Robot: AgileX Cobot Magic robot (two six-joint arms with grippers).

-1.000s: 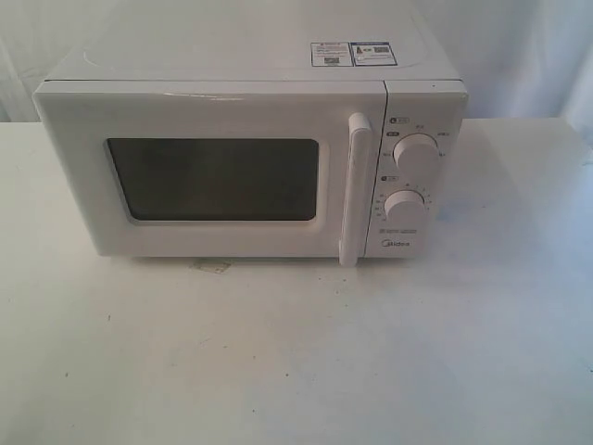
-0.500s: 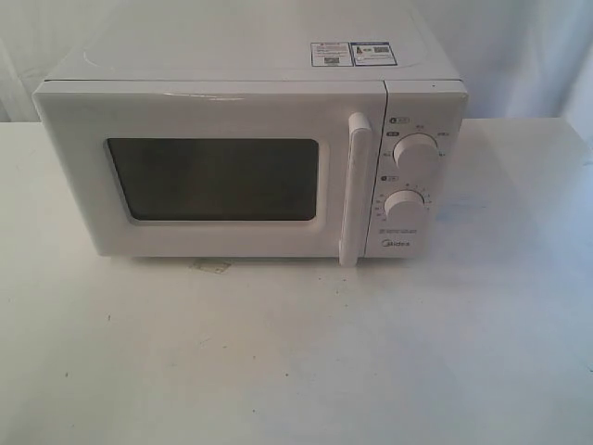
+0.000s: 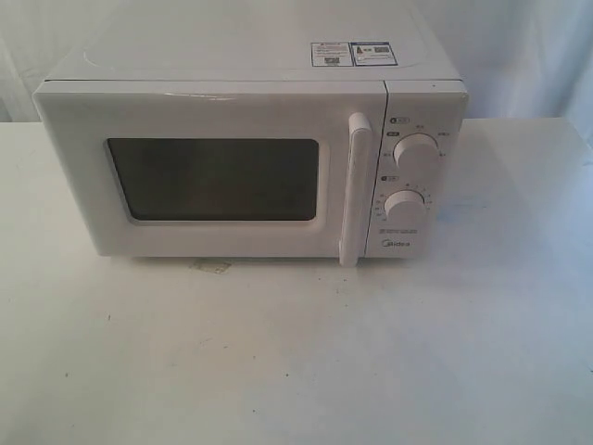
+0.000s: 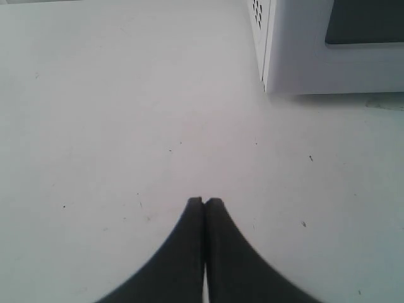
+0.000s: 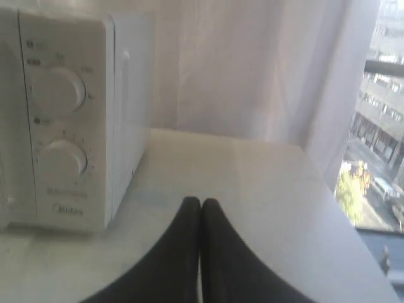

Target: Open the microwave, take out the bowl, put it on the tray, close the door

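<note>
The white microwave [image 3: 250, 148] stands at the back of the table with its door [image 3: 213, 176] shut; the dark window hides the inside, so the bowl is out of view. The tall bar handle [image 3: 355, 190] sits just left of the two dials [image 3: 412, 153]. Neither arm shows in the exterior view. My left gripper [image 4: 204, 202] is shut with nothing in it, over bare table short of the microwave's lower corner [image 4: 271, 69]. My right gripper [image 5: 201, 202] is shut and empty, to the right of the dial panel [image 5: 60, 120]. No tray is in view.
The white table [image 3: 296, 352] spreads in front of the microwave and to both sides. A white curtain [image 5: 252, 69] hangs behind the table, and a window [image 5: 379, 126] lies past the table's right edge. A small scrap [image 3: 211, 267] lies under the door's front edge.
</note>
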